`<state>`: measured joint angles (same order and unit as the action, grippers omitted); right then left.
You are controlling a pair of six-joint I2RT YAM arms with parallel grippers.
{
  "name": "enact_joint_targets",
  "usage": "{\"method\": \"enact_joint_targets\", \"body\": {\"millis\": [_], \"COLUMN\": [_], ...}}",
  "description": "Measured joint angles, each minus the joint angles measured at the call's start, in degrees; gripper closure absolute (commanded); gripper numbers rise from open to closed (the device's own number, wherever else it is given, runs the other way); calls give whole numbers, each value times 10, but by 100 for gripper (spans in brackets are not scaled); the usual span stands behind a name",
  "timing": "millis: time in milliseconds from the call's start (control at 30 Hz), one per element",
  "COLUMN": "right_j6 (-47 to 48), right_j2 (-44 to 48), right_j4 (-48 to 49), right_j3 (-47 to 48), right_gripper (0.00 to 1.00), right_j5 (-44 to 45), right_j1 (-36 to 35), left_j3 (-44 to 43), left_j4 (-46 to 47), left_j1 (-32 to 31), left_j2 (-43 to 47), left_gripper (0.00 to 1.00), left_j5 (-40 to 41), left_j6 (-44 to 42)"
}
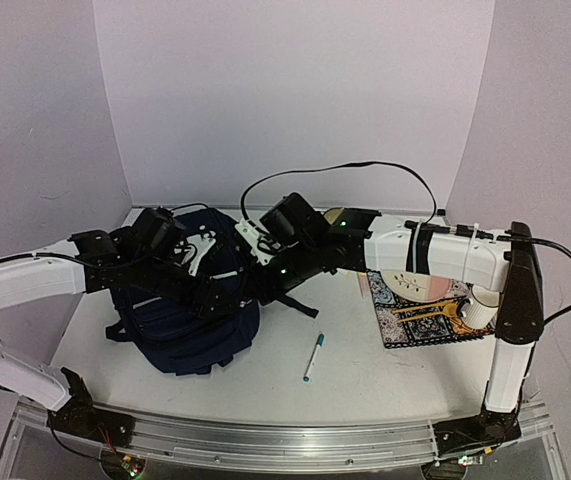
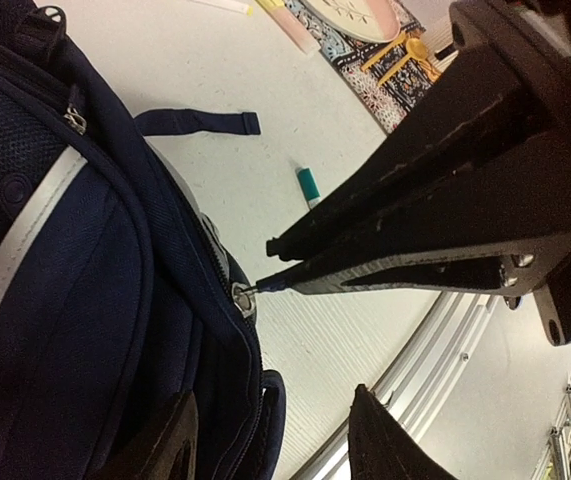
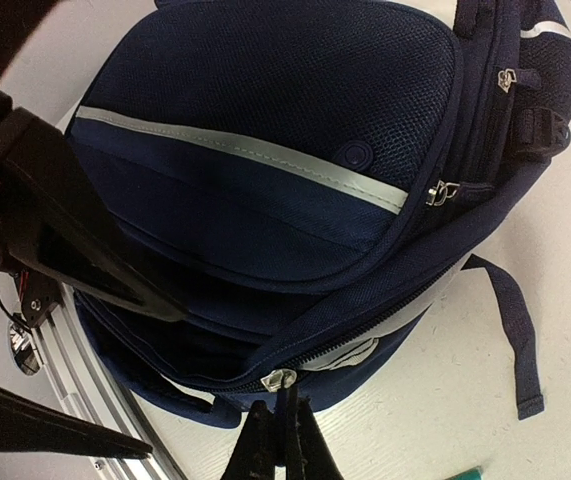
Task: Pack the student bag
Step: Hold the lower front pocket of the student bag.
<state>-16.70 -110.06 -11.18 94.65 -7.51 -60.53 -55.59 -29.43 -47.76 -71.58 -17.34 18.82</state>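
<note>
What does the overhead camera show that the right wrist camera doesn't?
Only overhead: most of the left arm and the right arm in full, the patterned mat with a plate and white cup on the right, and the whole pen.
Only the right wrist: a close-up of the right gripper, jaws shut on the zipper pull at the bag's lower edge.
Both: the student bag lying on the table.
</note>
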Motion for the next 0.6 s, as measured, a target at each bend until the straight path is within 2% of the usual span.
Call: {"method": "enact_joint_targets", "body": {"millis": [200, 333, 433, 600], "right_j6": [-3, -6, -7, -7], "right_j2": [0, 0, 0, 0], "right_j4": [0, 0, -1, -3], "right_j3": [0, 0, 0, 0], "right_gripper": [100, 100, 100, 100], "right_j5": [2, 3, 4, 7], "right_j1": [0, 0, 0, 0], "left_j3": [0, 0, 0, 0], "left_j4": [2, 5, 8, 9], "left_j1": [-27, -45, -52, -56], "left_j2": [-25, -51, -69, -73], "left_gripper": [48, 53, 62, 87], "left_j5": [2, 20, 44, 99], "left_j6": [-2, -5, -4, 0]}}
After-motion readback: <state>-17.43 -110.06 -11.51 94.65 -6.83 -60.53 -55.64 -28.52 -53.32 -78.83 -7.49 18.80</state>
